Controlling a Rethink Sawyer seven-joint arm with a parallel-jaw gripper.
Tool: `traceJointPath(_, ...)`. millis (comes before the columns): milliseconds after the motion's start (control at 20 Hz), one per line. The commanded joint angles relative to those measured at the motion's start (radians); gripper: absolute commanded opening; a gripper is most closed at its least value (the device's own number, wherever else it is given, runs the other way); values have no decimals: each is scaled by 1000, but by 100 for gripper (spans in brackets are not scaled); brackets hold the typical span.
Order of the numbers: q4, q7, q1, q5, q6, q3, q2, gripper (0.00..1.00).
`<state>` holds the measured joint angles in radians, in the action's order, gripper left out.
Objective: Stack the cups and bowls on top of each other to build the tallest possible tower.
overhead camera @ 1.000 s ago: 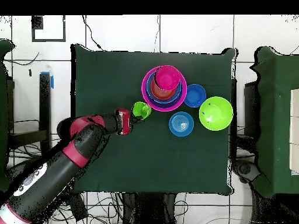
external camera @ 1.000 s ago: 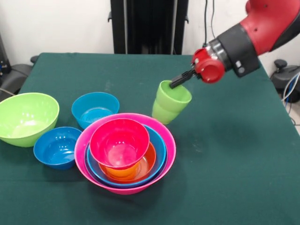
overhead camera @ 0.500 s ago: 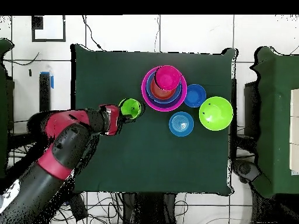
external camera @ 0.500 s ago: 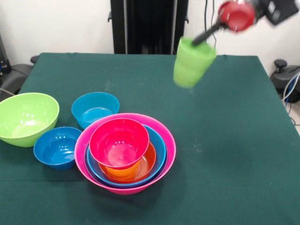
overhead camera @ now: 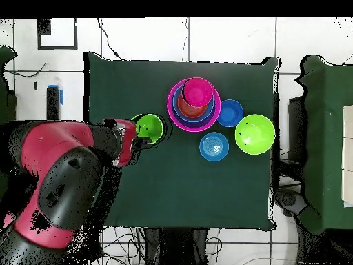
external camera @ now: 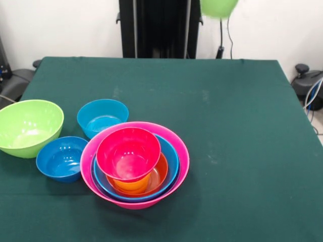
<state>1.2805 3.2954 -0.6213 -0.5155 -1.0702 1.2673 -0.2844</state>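
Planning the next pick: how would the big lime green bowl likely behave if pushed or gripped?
The lime green bowl looks like glossy, stiff plastic, so probably light and slippery. Its rounded underside suggests that it may slide or rock if pushed at the rim.

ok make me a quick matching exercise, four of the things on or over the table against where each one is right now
Things:
1. lime green cup
2. red-pink bowl
3. lime green bowl
4. big pink bowl

Places:
A. outermost, at the base of the stack
B. on the table's edge, apart from the stack
C. lifted off the table
D. topmost in the stack

Pairs: 1-C, 2-D, 3-B, 4-A
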Motion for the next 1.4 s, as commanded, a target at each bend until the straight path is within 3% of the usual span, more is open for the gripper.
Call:
traceJointPath(50,-86,-563,113,149,-90,-271,-266,0)
traceJointPath(200,-92,-637,150,170,-71,-323,-311,0)
traceJointPath(300,-66,-788,224,152,-38,-440,-395,0)
traceJointPath(450,-34,-887,269,163,3,-508,-443,0)
traceJointPath(800,128,-1239,443,138,156,-750,-565,0)
traceJointPath(1100,191,-1440,553,173,194,-865,-617,0)
traceJointPath(1400,200,-1544,638,212,150,-928,-637,0)
